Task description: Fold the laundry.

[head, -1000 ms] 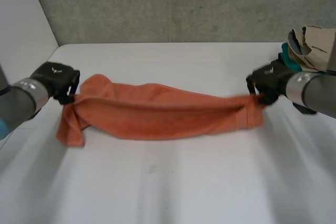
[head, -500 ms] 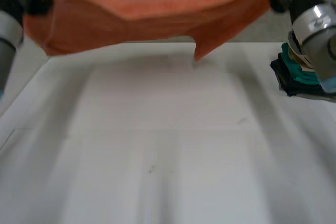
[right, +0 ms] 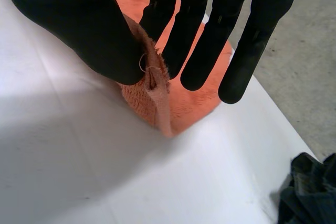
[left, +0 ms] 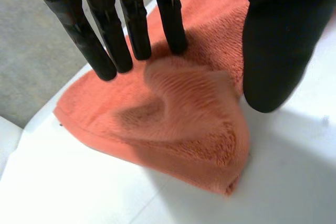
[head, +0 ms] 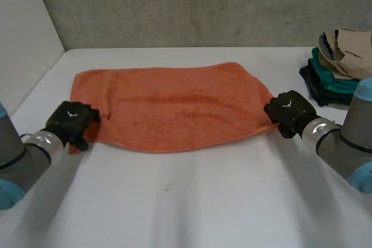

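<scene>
Orange terry towel [head: 174,108]: rough rectangle, spread flat across the white table [head: 203,207]. Near left corner, bunched: loose between left hand [head: 71,121] straight fingers and thumb. Hemmed near right corner: pinched by right hand [head: 289,112]. Stacked clothes [head: 337,71] nearby.

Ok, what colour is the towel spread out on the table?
The towel is plain orange, no pattern; the head view shows it best.

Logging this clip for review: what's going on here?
The right robot hand holds an orange towel spread flat on the white table. The left hand has let go of its near left corner, the right hand pinches its near right corner. No fold is made yet. A pile of clothes sits at the table's far right.
</scene>
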Tool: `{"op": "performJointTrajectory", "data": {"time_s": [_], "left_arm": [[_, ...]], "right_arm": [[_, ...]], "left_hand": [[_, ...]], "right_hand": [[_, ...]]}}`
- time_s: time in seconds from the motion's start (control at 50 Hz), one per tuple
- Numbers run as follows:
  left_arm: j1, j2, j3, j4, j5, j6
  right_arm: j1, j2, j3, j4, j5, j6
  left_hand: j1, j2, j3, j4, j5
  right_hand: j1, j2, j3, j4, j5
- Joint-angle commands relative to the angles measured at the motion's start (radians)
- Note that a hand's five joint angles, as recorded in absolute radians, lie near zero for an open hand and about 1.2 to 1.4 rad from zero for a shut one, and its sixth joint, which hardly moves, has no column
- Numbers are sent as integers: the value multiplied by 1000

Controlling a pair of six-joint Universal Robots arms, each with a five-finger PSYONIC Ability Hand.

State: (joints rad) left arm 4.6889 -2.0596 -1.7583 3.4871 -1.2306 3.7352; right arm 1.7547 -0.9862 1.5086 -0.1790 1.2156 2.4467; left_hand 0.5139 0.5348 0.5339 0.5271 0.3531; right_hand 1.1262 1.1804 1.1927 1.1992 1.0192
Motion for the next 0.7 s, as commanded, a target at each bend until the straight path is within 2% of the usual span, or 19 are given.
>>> {"op": "performJointTrajectory", "data": {"time_s": [0.02, 0.1, 0.2, 0.46, 0.54, 0.64, 0.7], "left_arm": [[49, 125, -98, -20, -1, -69], [88, 145, -130, -40, 3, -87], [97, 105, -101, -60, 23, -98], [19, -20, 46, -152, 22, -221], [-3, -45, 68, -125, -18, -215], [-6, -77, 88, -45, -130, -173], [-1, -88, 92, -16, -147, -149]], "right_arm": [[-26, -5, -4, -4, 5, 8], [-32, 3, -5, -4, 5, 0], [-26, 4, -5, -4, 7, -11], [-30, 4, -1, -2, 16, -21], [-32, 4, 5, -2, 16, -23], [-30, 3, 10, -2, 13, -25], [-30, 4, 10, -2, 13, -25]], "left_hand": [[-36, -57, -56, -49, -50], [-68, -89, -88, -82, -82], [-51, -72, -71, -64, -65], [-51, -72, -71, -64, -65], [-33, -54, -53, -47, -47], [19, -1, -1, 6, 6], [46, 25, 26, 33, 32]], "right_hand": [[270, 216, 204, 197, 202], [270, 216, 204, 197, 202], [270, 216, 204, 197, 202], [270, 216, 204, 197, 202], [270, 216, 204, 197, 202], [270, 216, 204, 197, 202], [270, 216, 204, 197, 202]]}}
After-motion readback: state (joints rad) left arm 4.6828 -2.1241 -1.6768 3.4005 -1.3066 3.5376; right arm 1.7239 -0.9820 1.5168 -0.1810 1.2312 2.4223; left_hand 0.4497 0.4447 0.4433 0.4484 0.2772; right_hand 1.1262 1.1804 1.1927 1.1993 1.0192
